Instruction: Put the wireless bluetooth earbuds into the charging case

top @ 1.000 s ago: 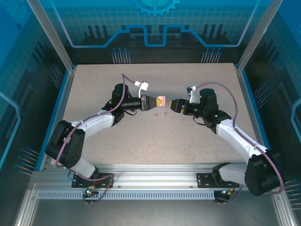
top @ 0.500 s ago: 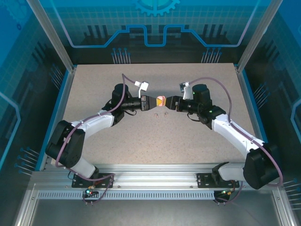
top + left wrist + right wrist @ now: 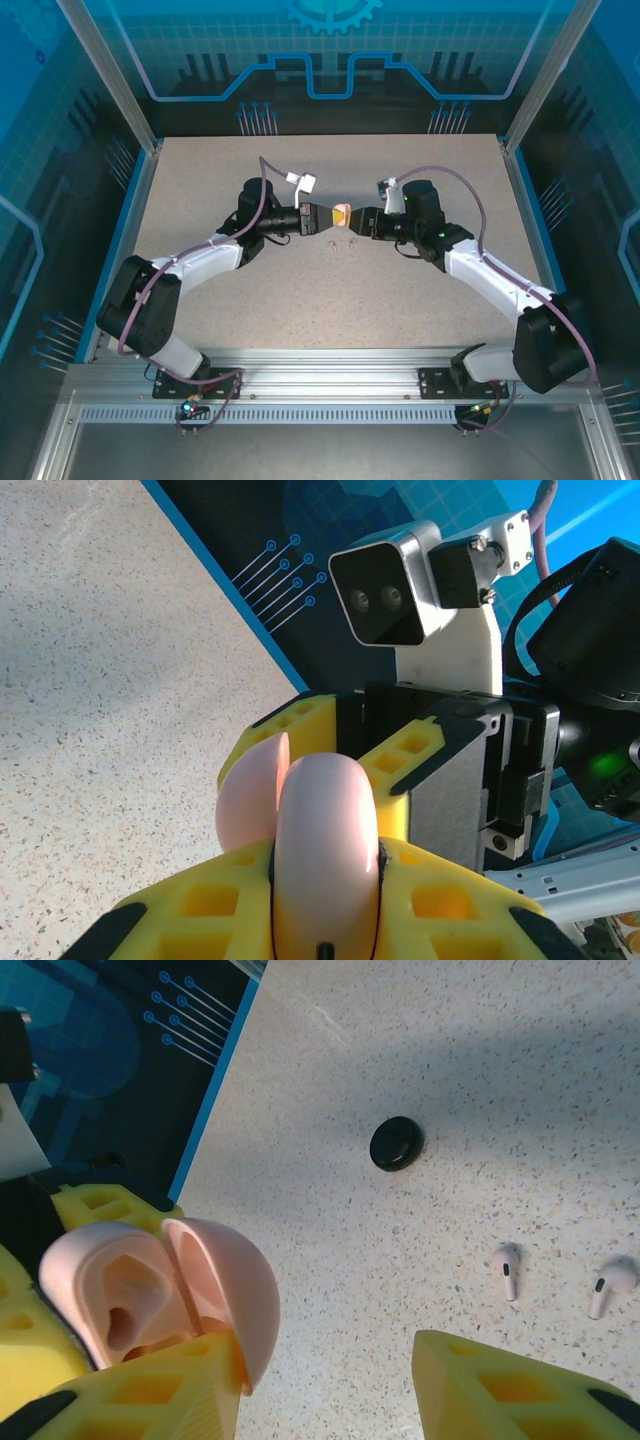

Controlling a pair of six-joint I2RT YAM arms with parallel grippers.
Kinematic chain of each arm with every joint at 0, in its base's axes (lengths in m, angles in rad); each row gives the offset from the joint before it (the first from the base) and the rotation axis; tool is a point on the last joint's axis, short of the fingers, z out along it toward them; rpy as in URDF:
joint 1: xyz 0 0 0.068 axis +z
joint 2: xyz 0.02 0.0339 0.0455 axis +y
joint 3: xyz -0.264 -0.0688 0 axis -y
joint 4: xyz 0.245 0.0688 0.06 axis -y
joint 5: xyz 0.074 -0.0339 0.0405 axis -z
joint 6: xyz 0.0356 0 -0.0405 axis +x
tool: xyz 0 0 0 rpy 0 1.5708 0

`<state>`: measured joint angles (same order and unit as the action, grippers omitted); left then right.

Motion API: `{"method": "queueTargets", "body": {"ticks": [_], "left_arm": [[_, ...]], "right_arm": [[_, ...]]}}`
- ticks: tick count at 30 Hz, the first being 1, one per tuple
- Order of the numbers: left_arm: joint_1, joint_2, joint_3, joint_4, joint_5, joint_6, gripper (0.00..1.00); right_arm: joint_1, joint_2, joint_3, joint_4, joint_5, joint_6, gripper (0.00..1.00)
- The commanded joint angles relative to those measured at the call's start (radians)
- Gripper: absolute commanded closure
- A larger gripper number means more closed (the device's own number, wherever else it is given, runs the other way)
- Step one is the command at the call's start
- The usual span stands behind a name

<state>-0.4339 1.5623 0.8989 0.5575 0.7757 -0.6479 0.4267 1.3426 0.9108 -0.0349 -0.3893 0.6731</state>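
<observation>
Here, two pink earbuds (image 3: 506,1270), one black case (image 3: 397,1144), one pink case (image 3: 160,1300), open.

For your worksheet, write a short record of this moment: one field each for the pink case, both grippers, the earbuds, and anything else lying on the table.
pink case: lid open, clamped in the left gripper
left gripper: shut on the pink case
right gripper: open, one finger right beside the case's lid
pale pink earbuds: two, lying apart on the table, outside the case
black round case: on the table, apart from the earbuds
</observation>
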Motion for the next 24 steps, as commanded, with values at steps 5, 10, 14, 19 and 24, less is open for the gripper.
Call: {"method": "queueTargets", "body": {"ticks": [5,10,14,19,24], "left_arm": [[0.001,-0.015,-0.006,0.019,0.005,0.007,1.0],[0.001,-0.012,-0.01,0.023,0.008,0.005,1.0],[0.001,-0.011,-0.012,0.032,0.01,0.0,1.0],[0.001,-0.011,-0.015,0.038,0.013,-0.005,1.0],[0.001,-0.009,-0.016,0.04,0.016,-0.009,1.0]], "right_arm": [[0.02,0.026,0.053,0.002,0.012,0.002,0.55],[0.02,0.031,0.073,0.0,0.012,-0.004,0.63],[0.016,0.035,0.084,-0.002,0.011,-0.007,0.7],[0.013,0.041,0.095,-0.004,0.004,-0.009,0.82],[0.011,0.044,0.105,-0.008,0.002,-0.013,0.93]]}}
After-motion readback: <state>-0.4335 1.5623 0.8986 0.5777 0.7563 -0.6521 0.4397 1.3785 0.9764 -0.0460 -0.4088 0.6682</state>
